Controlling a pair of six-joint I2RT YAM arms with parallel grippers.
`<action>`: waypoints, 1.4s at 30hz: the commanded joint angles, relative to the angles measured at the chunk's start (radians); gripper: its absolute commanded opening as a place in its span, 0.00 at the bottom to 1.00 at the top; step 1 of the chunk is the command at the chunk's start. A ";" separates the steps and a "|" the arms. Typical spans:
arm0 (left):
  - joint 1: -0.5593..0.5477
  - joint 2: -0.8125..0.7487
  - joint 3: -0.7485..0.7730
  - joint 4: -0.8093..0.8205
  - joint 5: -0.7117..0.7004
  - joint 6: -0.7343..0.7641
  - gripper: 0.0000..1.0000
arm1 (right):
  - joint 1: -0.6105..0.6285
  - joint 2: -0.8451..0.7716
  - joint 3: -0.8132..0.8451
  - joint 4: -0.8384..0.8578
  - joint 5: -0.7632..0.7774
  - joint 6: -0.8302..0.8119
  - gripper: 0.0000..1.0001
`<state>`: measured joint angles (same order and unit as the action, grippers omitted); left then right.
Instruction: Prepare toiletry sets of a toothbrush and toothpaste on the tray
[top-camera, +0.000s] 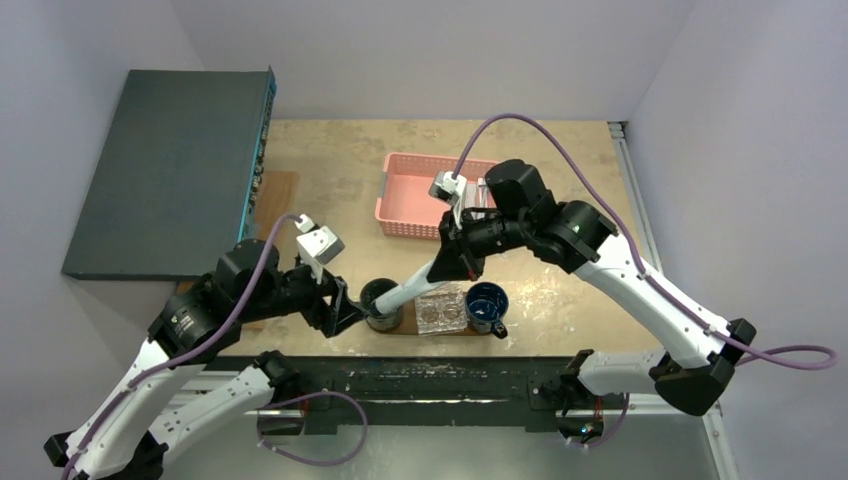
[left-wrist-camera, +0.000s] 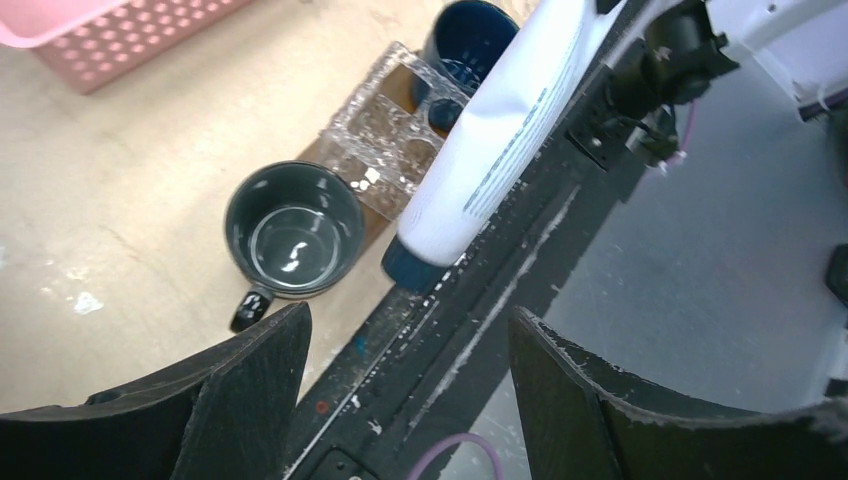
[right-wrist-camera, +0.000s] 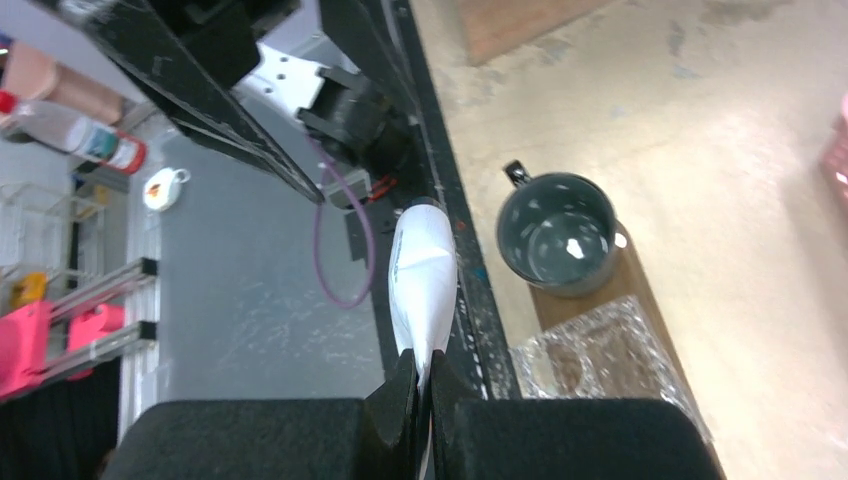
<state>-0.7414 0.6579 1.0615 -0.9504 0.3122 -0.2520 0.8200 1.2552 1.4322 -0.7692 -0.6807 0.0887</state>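
Right tool clamps a toothpaste tube beside the empty grey mug on the tray; left tool gapes, empty. No set looks complete yet.

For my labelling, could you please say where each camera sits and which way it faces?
Top external: above, behind the bases, looking down on the table; left arm and right arm show.
Left wrist: on its arm, facing the grey mug and tube; open fingers show.
Right wrist: on its arm, looking along the gripped tube; shut fingers show.
All share the grey mug and tube.
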 joint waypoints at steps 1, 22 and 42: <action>0.004 -0.037 -0.007 0.049 -0.126 -0.020 0.71 | 0.002 -0.008 0.101 -0.144 0.179 0.007 0.00; 0.002 -0.174 -0.202 0.113 -0.242 -0.058 0.73 | 0.061 0.137 0.253 -0.414 0.592 0.125 0.00; 0.004 -0.170 -0.217 0.125 -0.206 -0.051 0.73 | 0.108 0.227 0.207 -0.325 0.670 0.163 0.00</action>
<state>-0.7414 0.4900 0.8524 -0.8761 0.0956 -0.2962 0.9230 1.4872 1.6367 -1.1389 -0.0391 0.2340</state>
